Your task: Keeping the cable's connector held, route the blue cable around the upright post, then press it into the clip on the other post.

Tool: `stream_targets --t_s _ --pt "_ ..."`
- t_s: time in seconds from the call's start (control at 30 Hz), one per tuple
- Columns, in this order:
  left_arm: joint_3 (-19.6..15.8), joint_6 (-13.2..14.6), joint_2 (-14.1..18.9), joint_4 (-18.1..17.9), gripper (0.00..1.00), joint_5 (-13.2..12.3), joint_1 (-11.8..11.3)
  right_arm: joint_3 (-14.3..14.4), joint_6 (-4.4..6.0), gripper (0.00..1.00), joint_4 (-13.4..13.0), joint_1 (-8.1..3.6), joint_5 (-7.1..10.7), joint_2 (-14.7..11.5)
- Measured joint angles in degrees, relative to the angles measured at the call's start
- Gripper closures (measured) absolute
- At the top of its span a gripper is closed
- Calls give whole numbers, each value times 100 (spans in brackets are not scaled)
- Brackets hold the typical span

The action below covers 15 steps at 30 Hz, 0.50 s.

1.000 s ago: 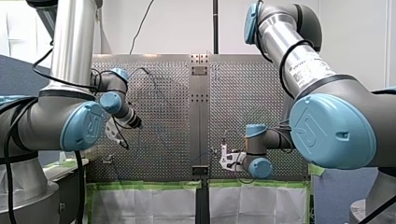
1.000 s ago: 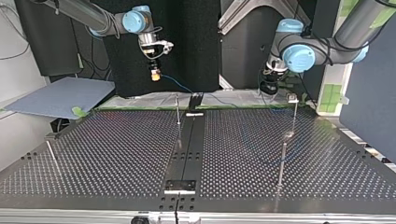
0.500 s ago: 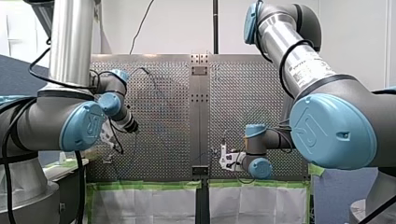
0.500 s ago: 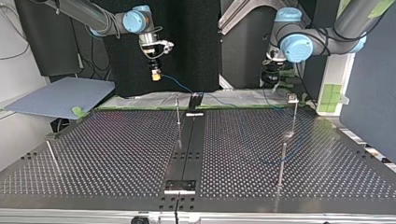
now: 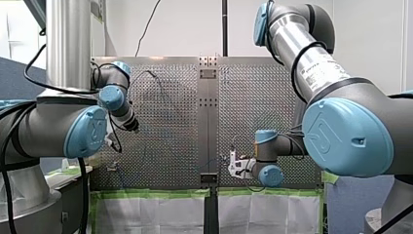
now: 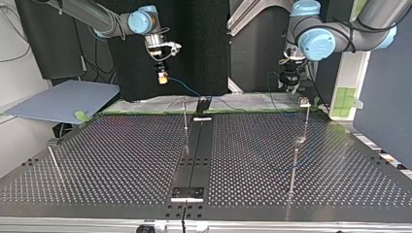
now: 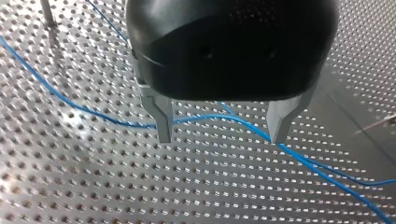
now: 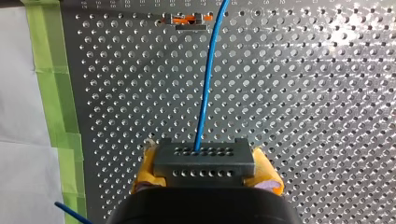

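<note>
The blue cable (image 8: 205,84) leaves its grey connector (image 8: 204,157) near the green-taped edge of the perforated table (image 8: 327,93) and runs on across the table. My right gripper (image 8: 205,171) clamps the connector between yellow pads (image 8: 144,172). Farther along, the cable crosses the gap under my left gripper (image 7: 222,133), whose metal fingers (image 7: 163,123) stand wide apart, gripping nothing. A thin post (image 7: 46,11) stands well away from that stretch.

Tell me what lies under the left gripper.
The blue cable crosses the perforated table beneath my left gripper, whose open fingers hold nothing. The gripper's black housing covers the table and cable further back.
</note>
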<state>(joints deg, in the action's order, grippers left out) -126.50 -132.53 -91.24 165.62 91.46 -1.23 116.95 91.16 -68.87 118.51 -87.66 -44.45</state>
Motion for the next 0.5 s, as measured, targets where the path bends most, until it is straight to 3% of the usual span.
stream_targets --t_s 0.5 --pt "706 721 728 728 1 719 29 0 13 100 -67 1 2 0"
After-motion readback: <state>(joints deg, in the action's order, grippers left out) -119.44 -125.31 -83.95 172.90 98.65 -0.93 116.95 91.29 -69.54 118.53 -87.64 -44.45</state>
